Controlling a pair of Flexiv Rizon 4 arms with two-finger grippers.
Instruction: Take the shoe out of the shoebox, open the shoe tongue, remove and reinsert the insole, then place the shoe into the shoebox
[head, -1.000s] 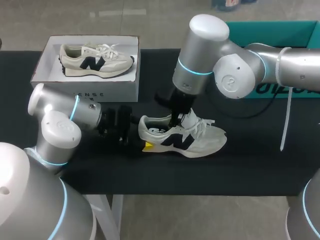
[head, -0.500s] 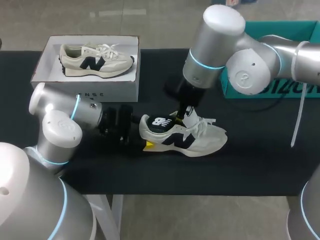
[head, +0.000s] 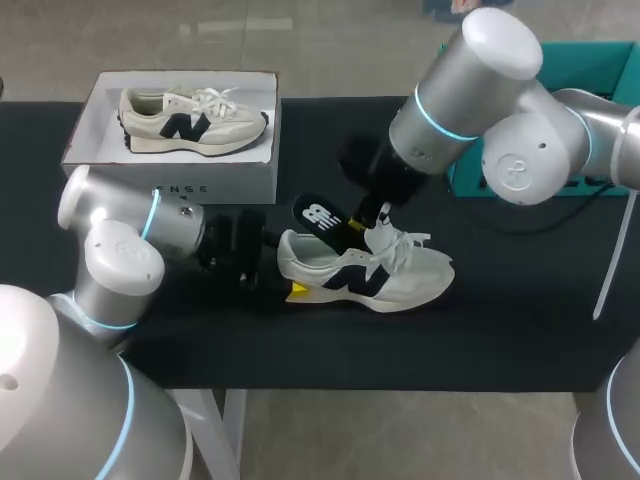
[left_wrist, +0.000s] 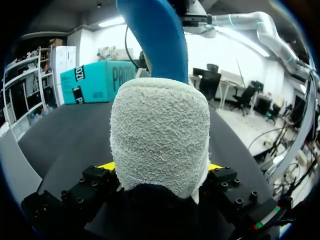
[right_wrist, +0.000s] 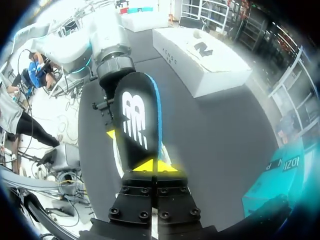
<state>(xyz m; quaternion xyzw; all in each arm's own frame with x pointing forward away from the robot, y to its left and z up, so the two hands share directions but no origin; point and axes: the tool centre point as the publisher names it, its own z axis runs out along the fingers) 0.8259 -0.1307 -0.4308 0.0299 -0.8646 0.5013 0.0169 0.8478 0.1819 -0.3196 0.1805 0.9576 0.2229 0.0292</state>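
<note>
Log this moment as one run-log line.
left gripper: shut on shoe heel | right gripper: shut on insole, held above shoe opening | shoebox: holds second shoe | step: insole removal

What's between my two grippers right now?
The black insole, held by the right gripper and stretching toward the left gripper, which grips the shoe by its heel. The right wrist view shows it.
</note>
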